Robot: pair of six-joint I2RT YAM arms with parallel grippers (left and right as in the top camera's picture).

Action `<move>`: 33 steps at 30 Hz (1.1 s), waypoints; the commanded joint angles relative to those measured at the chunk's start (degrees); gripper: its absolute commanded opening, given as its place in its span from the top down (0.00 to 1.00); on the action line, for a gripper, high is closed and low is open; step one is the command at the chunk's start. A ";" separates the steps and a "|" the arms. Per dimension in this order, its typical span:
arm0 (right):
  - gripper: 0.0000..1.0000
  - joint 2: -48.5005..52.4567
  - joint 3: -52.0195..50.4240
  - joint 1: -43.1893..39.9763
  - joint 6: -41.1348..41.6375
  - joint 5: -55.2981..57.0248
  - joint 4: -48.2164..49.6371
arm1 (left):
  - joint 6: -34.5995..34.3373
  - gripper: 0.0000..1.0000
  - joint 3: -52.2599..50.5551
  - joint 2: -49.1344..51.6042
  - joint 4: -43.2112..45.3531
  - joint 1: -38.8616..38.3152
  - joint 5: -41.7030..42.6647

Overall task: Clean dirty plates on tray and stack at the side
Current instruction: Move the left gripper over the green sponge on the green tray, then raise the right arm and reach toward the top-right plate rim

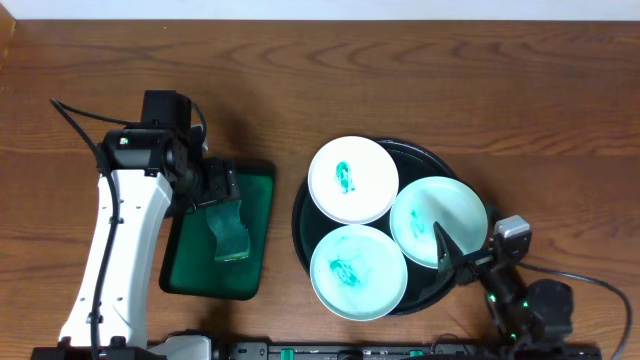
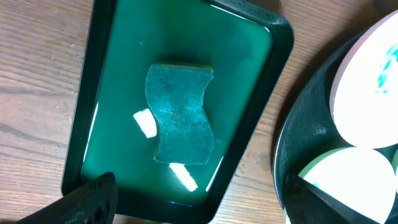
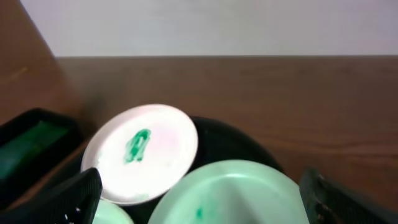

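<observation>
Three white plates with turquoise smears lie on the black tray (image 1: pixel 303 215): one at the back (image 1: pixel 353 179), one at the right (image 1: pixel 438 221), one at the front (image 1: pixel 358 271). My left gripper (image 1: pixel 215 190) hangs open and empty over a green sponge (image 1: pixel 229 232); in the left wrist view its fingers (image 2: pixel 202 205) spread wide well above the sponge (image 2: pixel 180 115). My right gripper (image 1: pixel 462 256) is open at the tray's front right rim. In the right wrist view its fingers (image 3: pixel 205 208) flank the right plate (image 3: pixel 236 186), with the back plate (image 3: pixel 143 152) beyond.
The sponge lies in a rectangular green tray (image 1: pixel 195 275) left of the black tray, and this green tray also shows in the left wrist view (image 2: pixel 118 62). Brown wood tabletop (image 1: pixel 520 100) surrounds both trays. A white wall runs along the table's far edge (image 3: pixel 217 25).
</observation>
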 commanded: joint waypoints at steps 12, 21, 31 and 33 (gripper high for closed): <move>0.01 50.16 53.00 -0.70 -8.44 -4.61 -38.58 | -0.31 0.15 1.01 0.00 0.44 0.24 0.46; 0.01 81.53 76.17 -0.42 -9.97 -4.24 -67.19 | -0.31 0.15 1.01 0.00 0.46 0.26 0.46; 0.01 91.06 76.37 -0.07 -9.70 -2.01 -67.82 | -0.31 0.15 1.01 0.00 0.48 0.26 0.46; 0.01 90.77 76.35 0.02 -9.68 0.96 -65.29 | -0.31 0.15 1.01 0.00 0.48 0.26 0.46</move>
